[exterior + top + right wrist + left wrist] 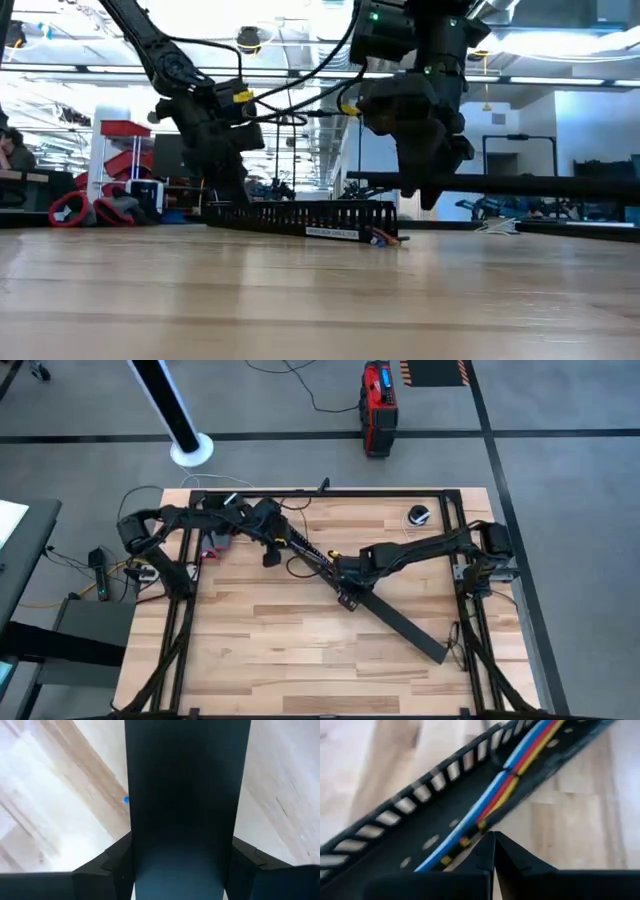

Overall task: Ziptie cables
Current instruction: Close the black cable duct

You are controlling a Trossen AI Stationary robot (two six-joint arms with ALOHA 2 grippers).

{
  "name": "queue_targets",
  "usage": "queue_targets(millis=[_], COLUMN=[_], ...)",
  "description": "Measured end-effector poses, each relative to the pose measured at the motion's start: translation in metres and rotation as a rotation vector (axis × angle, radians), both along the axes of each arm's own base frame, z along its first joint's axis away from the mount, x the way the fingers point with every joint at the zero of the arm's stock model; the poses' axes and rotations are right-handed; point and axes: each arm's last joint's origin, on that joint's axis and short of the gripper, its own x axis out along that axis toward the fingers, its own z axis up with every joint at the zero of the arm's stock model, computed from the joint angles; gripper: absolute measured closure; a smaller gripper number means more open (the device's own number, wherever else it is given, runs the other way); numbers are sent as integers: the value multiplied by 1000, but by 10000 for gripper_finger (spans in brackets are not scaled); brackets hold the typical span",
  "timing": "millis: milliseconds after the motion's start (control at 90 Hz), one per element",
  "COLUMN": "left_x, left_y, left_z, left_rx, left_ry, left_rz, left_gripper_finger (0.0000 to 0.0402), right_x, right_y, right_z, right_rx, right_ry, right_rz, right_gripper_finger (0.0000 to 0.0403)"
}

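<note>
A long black comb-slotted channel (pixel 305 550) lies slantwise on the wooden table. The cables (pixel 485 805), blue, red and yellow, run along its floor, and their ends stick out of one end (pixel 385 237). My left gripper (pixel 494 836) is shut, its tips over the channel's side wall, near the channel's far left end (pixel 270 550). My right gripper (pixel 350 585) stands at the channel's other end, shut on a flat black strip (pixel 405 622) that runs toward the table's near right. My left gripper's shut tips stand right at the channel's wall (pixel 470 842); I cannot tell whether they touch it. My right gripper pinches the flat strip across its width, one finger (pixel 112 865) on each long edge, near the strip's far end (pixel 182 835). The fingers come from above. In the low view the strip (pixel 520 185) looks level and lifted off the table.
Black frame rails (pixel 330 491) border the table. A small dark round object (pixel 418 515) sits at the far right of the table. Beyond the table stand a red case (pixel 378 405) and a white round base (pixel 190 450). Bare wood lies toward the near edge.
</note>
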Motion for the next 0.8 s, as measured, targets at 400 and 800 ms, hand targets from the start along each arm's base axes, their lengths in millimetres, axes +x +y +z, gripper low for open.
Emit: queue_targets(millis=[400,800], left_x=[-7,-3], left_y=[13,8], left_z=[1,3], left_rx=[-30,-132], left_ry=[-27,-112], left_rz=[79,6], left_gripper_finger=[401,401], right_x=[0,-1], right_y=[16,18], right_z=[0,-12], right_rx=[59,69], right_ry=[12,-18], right_rz=[-143,-258], right_gripper_finger=[200,200])
